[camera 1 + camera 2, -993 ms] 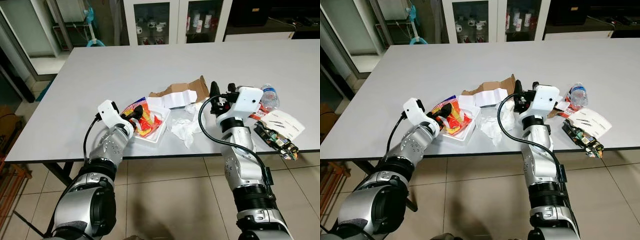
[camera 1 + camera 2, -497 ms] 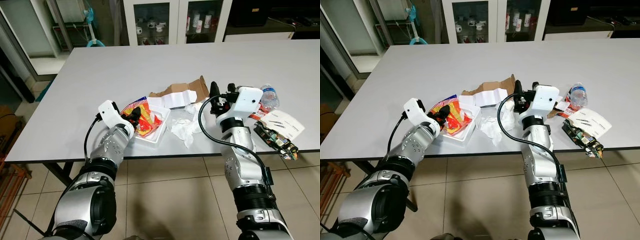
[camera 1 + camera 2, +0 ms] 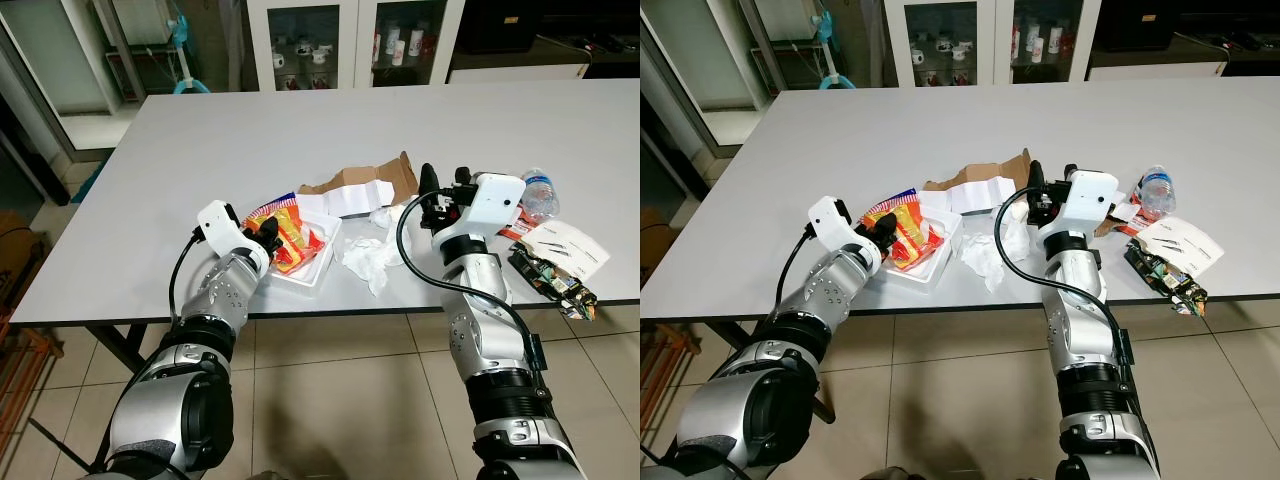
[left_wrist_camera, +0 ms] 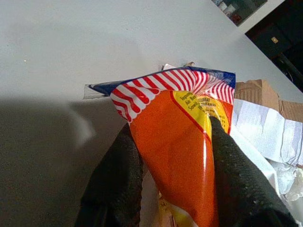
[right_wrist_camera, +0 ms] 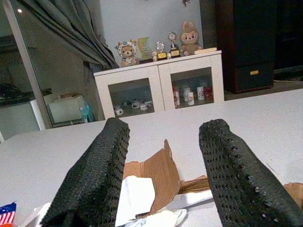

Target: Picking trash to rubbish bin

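Observation:
An orange snack wrapper (image 3: 288, 238) with red-and-white stripes lies over the white foam tray (image 3: 318, 262) near the table's front edge. My left gripper (image 3: 269, 236) is open around the snack wrapper (image 4: 180, 142), one black finger on each side of it. My right gripper (image 3: 432, 183) is raised above the table beside the torn brown cardboard (image 3: 395, 178), open, with nothing between its fingers (image 5: 94, 175). Crumpled white tissue (image 3: 370, 257) lies between the two arms.
A crushed plastic bottle (image 3: 538, 193), a white paper sheet (image 3: 566, 246) and a dark printed wrapper (image 3: 552, 281) lie at the right front of the grey table (image 3: 300, 130). A white glass-door cabinet (image 3: 350, 40) stands behind. Tiled floor lies below the table edge.
My left gripper has stayed at the snack wrapper. The right arm has not moved.

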### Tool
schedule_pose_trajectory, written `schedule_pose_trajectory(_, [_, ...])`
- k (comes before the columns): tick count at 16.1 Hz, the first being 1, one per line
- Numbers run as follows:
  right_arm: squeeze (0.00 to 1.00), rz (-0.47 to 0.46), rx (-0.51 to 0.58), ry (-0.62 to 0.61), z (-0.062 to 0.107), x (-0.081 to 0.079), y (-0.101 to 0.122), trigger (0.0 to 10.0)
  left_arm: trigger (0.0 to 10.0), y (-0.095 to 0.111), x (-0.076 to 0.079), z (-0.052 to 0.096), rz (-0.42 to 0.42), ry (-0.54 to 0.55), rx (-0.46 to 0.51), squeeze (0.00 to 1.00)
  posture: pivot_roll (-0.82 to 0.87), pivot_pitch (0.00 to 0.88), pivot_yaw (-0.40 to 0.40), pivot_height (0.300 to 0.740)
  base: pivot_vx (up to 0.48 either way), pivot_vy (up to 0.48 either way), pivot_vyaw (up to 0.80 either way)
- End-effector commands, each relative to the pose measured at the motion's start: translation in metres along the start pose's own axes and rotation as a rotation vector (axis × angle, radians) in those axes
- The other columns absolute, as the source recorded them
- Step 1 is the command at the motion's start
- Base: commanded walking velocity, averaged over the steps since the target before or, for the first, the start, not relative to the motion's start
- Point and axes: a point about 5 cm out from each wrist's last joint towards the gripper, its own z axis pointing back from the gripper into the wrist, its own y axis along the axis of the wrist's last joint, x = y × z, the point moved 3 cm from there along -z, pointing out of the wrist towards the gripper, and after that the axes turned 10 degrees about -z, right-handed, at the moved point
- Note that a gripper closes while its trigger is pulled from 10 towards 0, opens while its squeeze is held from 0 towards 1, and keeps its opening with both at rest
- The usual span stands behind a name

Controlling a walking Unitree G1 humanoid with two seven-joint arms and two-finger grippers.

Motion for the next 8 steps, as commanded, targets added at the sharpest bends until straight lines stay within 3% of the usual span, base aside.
schedule_pose_trajectory(1, [0.00, 0.006, -0.010, 0.019, -0.0019, -0.0045, -0.0003, 10.0, 0.0, -0.0052, -0.0004, 0.0001, -0.005, 0.006, -0.019, 0.00, -0.03, 0.012, 0.057, 0.740, 0.000, 0.000, 0.00])
schedule_pose_trajectory(8, [0.00, 0.006, -0.019, 0.021, -0.0017, -0.0047, -0.0019, 10.0, 0.0, 0.0006, 0.0058, -0.0003, -0.002, -0.029, 0.017, 0.00, -0.03, 0.010, 0.058, 0.740, 0.000, 0.000, 0.00])
